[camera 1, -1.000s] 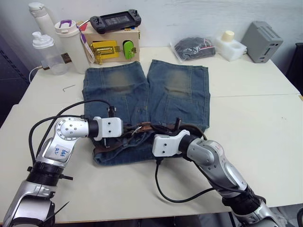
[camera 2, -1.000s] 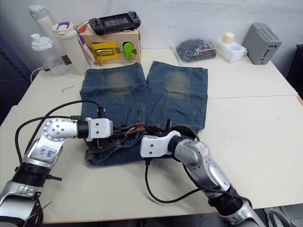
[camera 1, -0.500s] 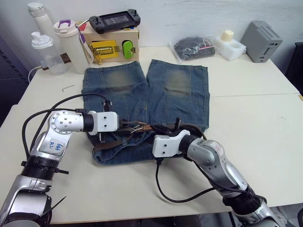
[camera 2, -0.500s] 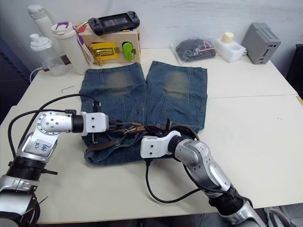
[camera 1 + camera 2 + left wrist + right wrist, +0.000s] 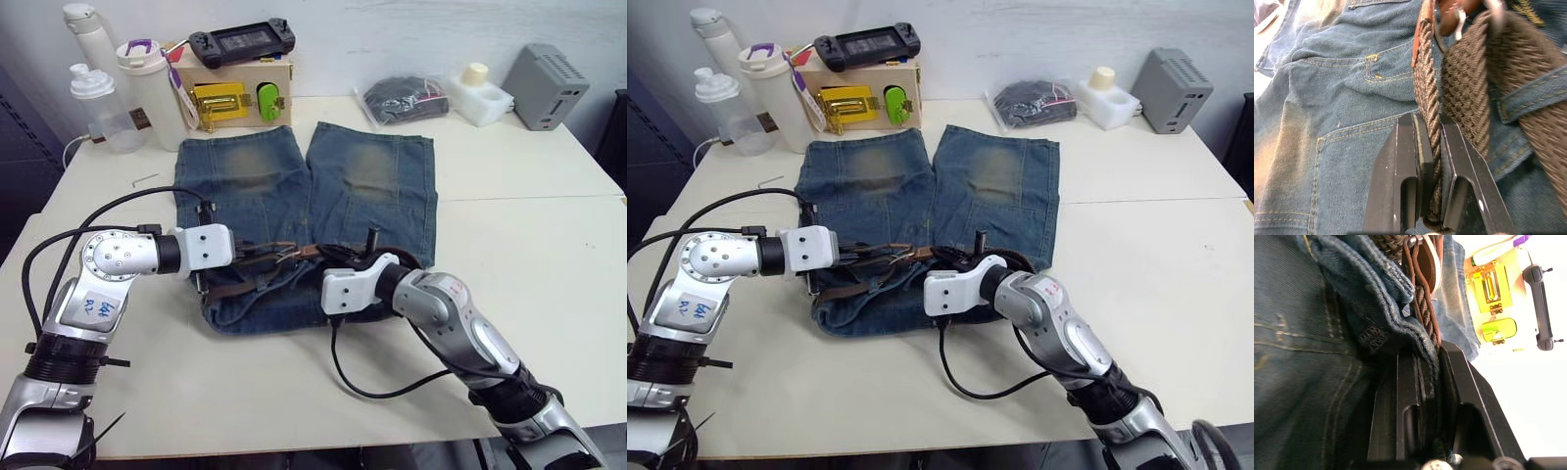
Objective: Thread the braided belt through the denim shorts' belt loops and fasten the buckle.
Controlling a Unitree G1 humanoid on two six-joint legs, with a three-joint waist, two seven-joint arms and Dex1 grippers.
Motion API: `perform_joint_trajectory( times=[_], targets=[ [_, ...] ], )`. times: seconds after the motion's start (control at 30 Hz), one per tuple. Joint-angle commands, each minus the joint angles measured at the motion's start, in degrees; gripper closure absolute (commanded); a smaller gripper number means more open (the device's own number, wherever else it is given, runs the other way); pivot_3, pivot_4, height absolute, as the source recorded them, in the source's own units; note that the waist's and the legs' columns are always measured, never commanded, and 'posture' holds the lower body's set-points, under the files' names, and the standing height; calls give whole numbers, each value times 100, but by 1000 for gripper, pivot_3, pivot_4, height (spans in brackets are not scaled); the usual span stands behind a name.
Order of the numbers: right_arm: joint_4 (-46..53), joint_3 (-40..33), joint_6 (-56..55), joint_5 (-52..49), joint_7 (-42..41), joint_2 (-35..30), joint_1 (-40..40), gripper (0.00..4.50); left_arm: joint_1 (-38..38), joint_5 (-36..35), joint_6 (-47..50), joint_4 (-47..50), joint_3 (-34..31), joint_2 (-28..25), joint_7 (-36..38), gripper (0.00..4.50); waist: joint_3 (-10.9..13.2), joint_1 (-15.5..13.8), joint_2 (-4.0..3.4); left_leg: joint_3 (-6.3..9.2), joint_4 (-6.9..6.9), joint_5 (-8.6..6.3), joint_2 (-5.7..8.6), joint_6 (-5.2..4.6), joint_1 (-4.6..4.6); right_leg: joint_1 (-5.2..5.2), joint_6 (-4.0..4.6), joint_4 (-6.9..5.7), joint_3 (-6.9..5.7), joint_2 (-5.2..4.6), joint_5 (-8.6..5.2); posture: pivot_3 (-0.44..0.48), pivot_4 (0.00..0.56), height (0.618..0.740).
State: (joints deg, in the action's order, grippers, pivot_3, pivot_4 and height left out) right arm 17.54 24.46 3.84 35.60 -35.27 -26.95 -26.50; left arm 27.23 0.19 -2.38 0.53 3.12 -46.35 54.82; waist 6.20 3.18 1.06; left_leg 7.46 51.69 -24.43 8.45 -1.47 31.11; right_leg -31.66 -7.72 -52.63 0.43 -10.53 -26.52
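The denim shorts [image 5: 294,176] lie flat on the table, legs pointing away, with the waistband bunched up at the near edge. The braided belt [image 5: 235,287] runs along that waistband, partly tucked under denim. In the left wrist view my left gripper [image 5: 1431,120] is shut on a single strand of the belt, just short of the silver buckle [image 5: 1458,23]; a belt loop [image 5: 1533,90] crosses the belt beside it. My right gripper [image 5: 1427,352] is shut on the waistband edge and the belt together, near the middle of the waistband [image 5: 328,259].
Behind the shorts stands a wooden box [image 5: 235,93] with a yellow latch and a game controller [image 5: 240,41] on top. Bottles [image 5: 147,88] stand at the far left. A black bag [image 5: 405,98], a white container [image 5: 480,98] and a grey box [image 5: 549,83] sit at the far right. An allen key [image 5: 144,179] lies left of the shorts.
My left gripper has drawn back to the left along the waistband with the belt strand in it. My right gripper has stayed at the waistband.
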Motion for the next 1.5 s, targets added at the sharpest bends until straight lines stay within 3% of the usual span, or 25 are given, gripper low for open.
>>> perform_joint_trajectory(
  times=[0.03,0.47,1.07,1.5],
  targets=[
    [-4,-268,55,162,184,3,-205,4465,-90,22,88,125,-212,-197,-75,4500,0,9,0,4,3,0,2,0,2,-1,0,-5,0,0,0,0,150,645],
    [-243,82,28,330,253,636,-341,4465,-228,41,176,200,-209,-442,-113,4500,0,24,0,22,15,-4,8,6,6,-7,0,-35,0,0,0,0,150,645],
    [-648,-13,148,374,580,906,-587,4465,-363,-117,213,446,-196,-667,173,4500,0,51,0,39,36,-18,15,15,8,-22,0,-87,3,1,0,0,150,645],
    [-695,97,2,324,644,1025,-611,4465,38,4,-113,140,-51,-608,227,4500,0,60,0,41,46,-23,18,16,15,-37,0,-111,4,0,0,0,150,645]
  ],
)
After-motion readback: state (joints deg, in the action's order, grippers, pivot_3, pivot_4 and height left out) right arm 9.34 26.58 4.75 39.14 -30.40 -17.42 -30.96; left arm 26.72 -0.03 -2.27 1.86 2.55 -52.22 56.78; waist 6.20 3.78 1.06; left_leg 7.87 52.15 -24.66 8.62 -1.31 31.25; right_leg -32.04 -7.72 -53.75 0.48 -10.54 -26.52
